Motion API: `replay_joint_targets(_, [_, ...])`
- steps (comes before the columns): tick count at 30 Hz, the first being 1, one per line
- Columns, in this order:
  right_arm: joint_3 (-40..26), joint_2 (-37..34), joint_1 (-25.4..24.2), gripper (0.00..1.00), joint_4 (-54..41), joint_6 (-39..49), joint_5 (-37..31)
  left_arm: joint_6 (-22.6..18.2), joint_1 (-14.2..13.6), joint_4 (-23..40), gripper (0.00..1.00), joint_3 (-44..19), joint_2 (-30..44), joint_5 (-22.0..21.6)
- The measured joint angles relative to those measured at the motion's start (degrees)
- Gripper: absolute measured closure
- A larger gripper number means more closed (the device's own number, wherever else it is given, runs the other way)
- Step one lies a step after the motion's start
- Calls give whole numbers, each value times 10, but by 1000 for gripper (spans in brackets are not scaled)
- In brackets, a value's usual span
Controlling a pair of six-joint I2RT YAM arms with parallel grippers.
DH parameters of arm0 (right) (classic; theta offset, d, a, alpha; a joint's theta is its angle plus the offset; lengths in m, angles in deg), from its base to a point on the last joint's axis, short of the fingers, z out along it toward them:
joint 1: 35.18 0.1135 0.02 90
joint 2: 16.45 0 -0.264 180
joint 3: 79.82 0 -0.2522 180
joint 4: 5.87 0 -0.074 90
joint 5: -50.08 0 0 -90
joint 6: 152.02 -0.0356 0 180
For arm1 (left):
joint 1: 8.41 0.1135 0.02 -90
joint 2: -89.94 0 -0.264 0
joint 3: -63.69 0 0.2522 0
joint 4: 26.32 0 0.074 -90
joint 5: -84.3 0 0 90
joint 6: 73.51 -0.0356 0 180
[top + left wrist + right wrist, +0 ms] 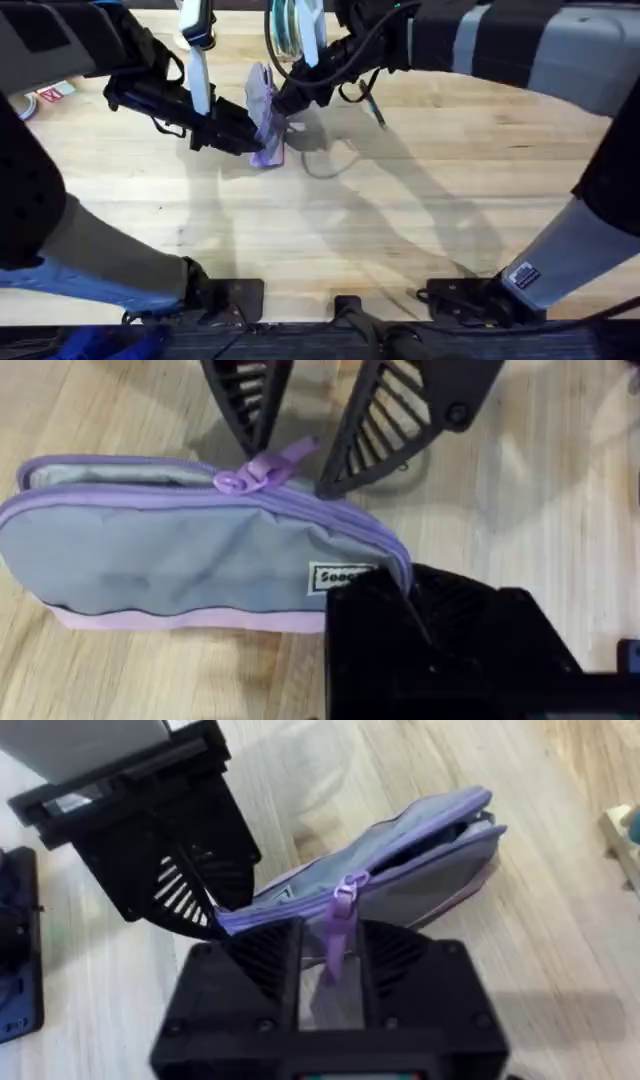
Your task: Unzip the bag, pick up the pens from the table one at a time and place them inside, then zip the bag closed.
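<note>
The bag [190, 565], a soft lavender-purple fabric pouch with a zipper along its upper edge, is held up by our left claw above the light wooden plank tabletop [400, 220], toward the far middle, caught between our two arms.

Nearest in the left wrist view, our left claw [400, 620] is clamped on the pouch's end by the small white label. We judge this grip is an anchor, keeping the soft fabric from sliding or folding when the zipper is drawn. The pouch is held upright so that its zipper line faces up and stays reachable.

In the right wrist view, our right claw [335, 965] sits at the purple zipper pull tab [343, 910], which hangs between its black fingers [262, 960]; they stand narrow around it, though we cannot tell whether they press it firmly. The zipper beyond the tab, toward the far end, gapes open, showing a dark inside. We judge the unzipping to be partly done.

Farther off, a slim dark pen [374, 108] lies on the tabletop just beyond the right arm, not yet picked up.
</note>
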Motion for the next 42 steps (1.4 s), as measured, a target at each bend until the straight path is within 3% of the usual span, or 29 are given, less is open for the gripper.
replay_joint_targets(4, [0,0,1,886,3,-3,2,0,0,0,958,0,0,0])
replay_joint_targets(8, [0,0,1,965,4,-5,2,0,0,0,958,0,0,0])
replay_joint_targets(19, [0,0,-1,971,-10,-8,2,0,0,0,958,0,0,0])
replay_joint_targets(33, [-1,86,-3,971,-165,40,-19,0,-3,4,958,1,0,1])
replay_joint_targets(42, [-1,92,48,970,-187,54,-44,0,-3,2,957,1,0,0])
